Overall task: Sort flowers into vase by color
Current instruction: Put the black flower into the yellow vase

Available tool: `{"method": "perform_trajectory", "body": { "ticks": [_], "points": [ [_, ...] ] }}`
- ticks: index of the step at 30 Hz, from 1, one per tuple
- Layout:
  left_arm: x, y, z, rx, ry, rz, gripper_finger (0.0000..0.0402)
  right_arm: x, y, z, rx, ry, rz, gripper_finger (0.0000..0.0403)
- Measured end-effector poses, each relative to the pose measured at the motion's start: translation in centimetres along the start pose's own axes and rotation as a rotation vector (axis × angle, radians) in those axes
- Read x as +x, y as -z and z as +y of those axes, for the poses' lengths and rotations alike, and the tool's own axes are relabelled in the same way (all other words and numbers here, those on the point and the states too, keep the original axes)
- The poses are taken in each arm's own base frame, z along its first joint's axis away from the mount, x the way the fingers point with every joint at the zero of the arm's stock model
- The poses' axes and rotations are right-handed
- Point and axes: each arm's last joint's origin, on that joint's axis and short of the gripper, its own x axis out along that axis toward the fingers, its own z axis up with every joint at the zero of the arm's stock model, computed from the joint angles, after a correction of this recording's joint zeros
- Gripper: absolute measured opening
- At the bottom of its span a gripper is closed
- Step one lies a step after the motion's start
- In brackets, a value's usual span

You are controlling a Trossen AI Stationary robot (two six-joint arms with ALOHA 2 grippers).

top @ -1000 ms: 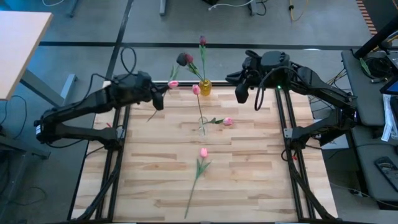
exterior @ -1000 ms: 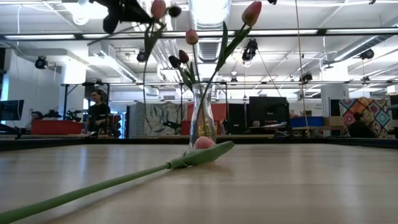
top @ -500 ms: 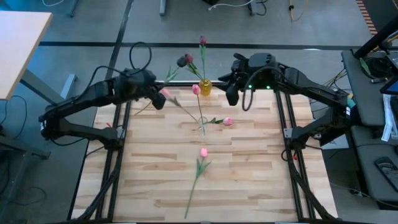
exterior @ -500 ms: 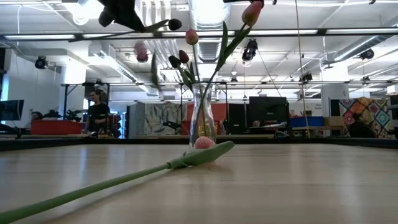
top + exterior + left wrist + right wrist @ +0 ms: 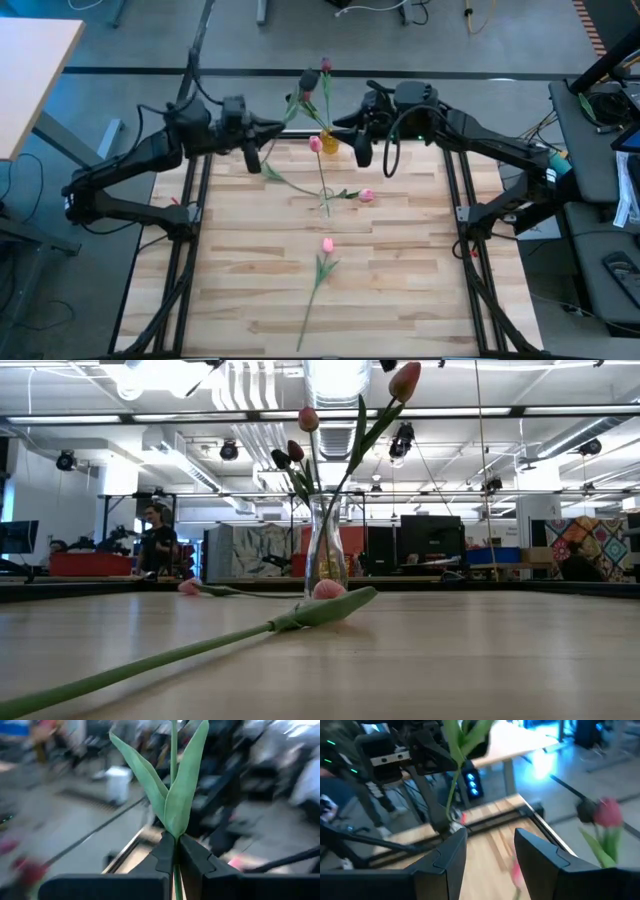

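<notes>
Left end effector [image 5: 175,855] clamped on a tulip [image 5: 176,790], swung toward the vases; right end effector [image 5: 487,847] just opened, empty, ready for handover.

Your artificial tulips are split between the vases, the table and one gripper. At the far edge, a small yellow vase [image 5: 330,141] holds dark maroon heads: one tall tulip [image 5: 326,65] leaning far, another [image 5: 307,80] to its left. A clear glass vase [image 5: 326,550] at the table's middle stands upright with thin green stems fanning out, a light pink head [image 5: 404,380] at the top right in the low view. One pink tulip [image 5: 366,196] leans right in that vase. Another pink tulip [image 5: 327,245] lies flat nearer you, stem trailing near-left. A green stem with two broad leaves [image 5: 172,785] is pinched upright between the left gripper's [image 5: 176,851] fingers.
</notes>
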Motion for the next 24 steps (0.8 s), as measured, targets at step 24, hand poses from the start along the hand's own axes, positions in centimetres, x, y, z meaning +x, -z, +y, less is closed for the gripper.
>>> {"method": "perform_trajectory", "body": {
  "ticks": [24],
  "points": [
    [6.1, -2.2, -0.9, -0.03, 0.312, -0.108, 0.0, 0.7, -2.5, 0.9, 0.042, -0.189, -0.267, 0.0224]
  ]
}}
